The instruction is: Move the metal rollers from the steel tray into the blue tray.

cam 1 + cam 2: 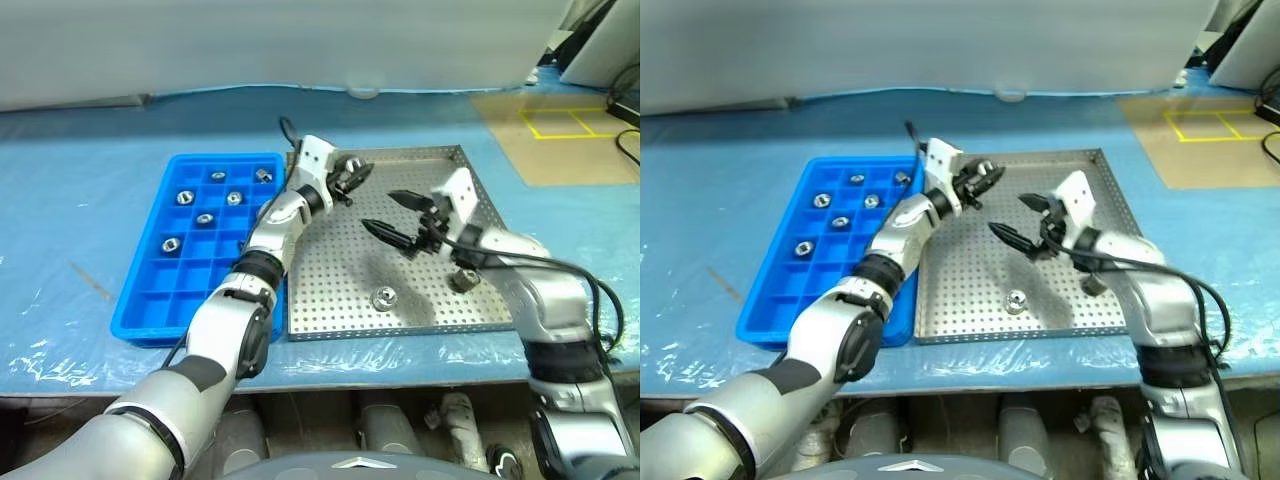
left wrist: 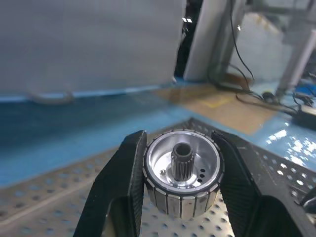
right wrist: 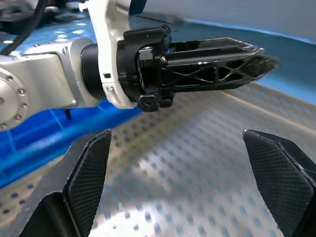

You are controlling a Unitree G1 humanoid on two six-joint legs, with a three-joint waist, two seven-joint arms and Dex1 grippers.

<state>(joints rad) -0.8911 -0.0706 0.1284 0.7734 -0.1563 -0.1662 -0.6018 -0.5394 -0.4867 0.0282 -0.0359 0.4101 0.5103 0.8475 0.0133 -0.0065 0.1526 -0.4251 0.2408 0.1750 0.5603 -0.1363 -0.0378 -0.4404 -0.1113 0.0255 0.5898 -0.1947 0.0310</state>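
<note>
A: What does the left gripper (image 2: 180, 190) carry?

B: One of the metal rollers (image 2: 181, 178), a short bright cylinder with a segmented outer wall and a splined hub in its recess. The two black fingers (image 2: 123, 182) are closed on opposite sides of its wall, hub facing outward. It hangs above the far part of the steel tray (image 1: 455, 310), not yet over the blue tray (image 1: 150, 300).

A: How would such a part handle?

B: Probably dense for its size, rigid and smooth, so likely to slip or roll if pinched off-centre. A grip across the outer wall, as here, looks the safest; the rim or hub would give less purchase.

A: Where are the others?

B: One roller (image 1: 385, 297) lies on the perforated floor near the front rim, another (image 1: 462, 280) just beneath the right forearm. Six rollers (image 1: 206, 219) sit in separate compartments of the blue tray.

A: And the right gripper (image 1: 397, 215)?

B: Its jaws stand wide apart with nothing between them, above the middle of the steel tray, near the left gripper.
</note>
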